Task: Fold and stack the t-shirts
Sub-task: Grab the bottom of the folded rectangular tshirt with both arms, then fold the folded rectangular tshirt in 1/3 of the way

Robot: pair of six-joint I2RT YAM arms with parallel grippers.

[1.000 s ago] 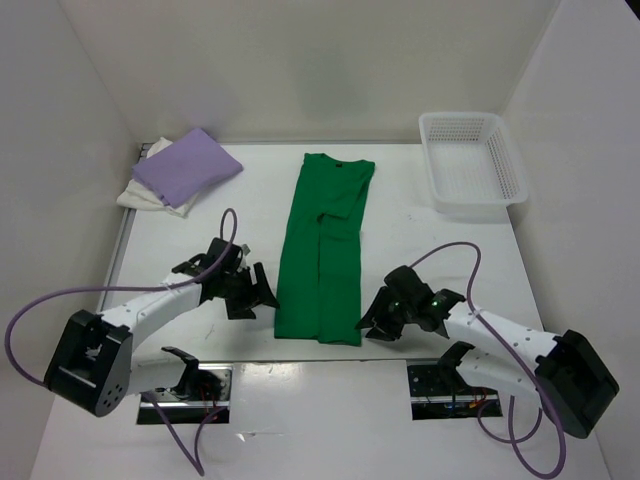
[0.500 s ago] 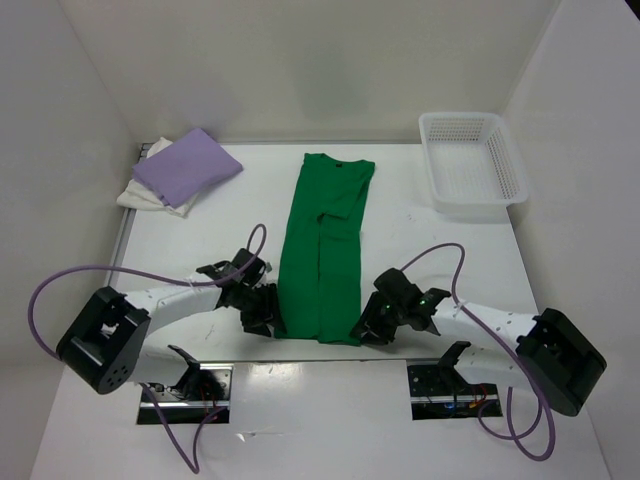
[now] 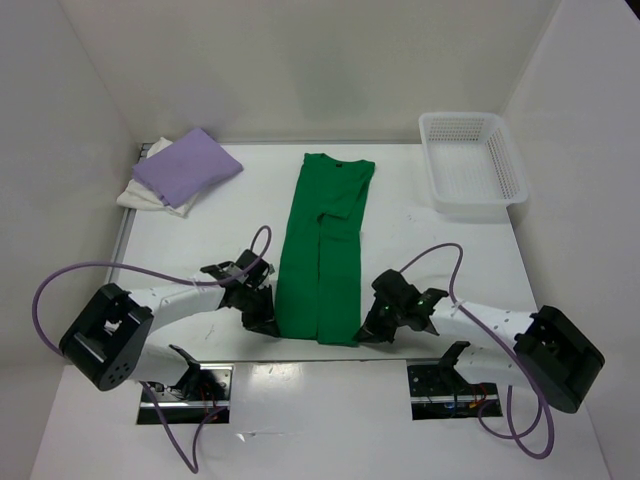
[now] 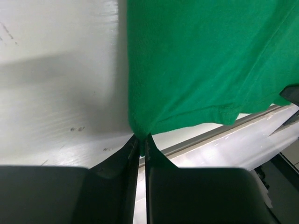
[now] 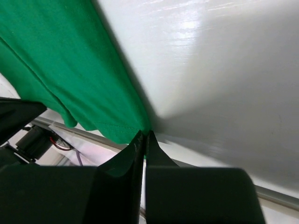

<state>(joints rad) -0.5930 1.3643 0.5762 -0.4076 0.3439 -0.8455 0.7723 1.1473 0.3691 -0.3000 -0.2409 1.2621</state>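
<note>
green t-shirt (image 3: 325, 250) folded long, lilac (image 3: 187, 165) atop white (image 3: 140, 196)

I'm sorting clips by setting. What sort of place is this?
Probably a robotics lab test cell, not a home: a white table boxed in by plain white walls, the left gripper and right gripper pinching one green t-shirt, a white basket set aside.
</note>
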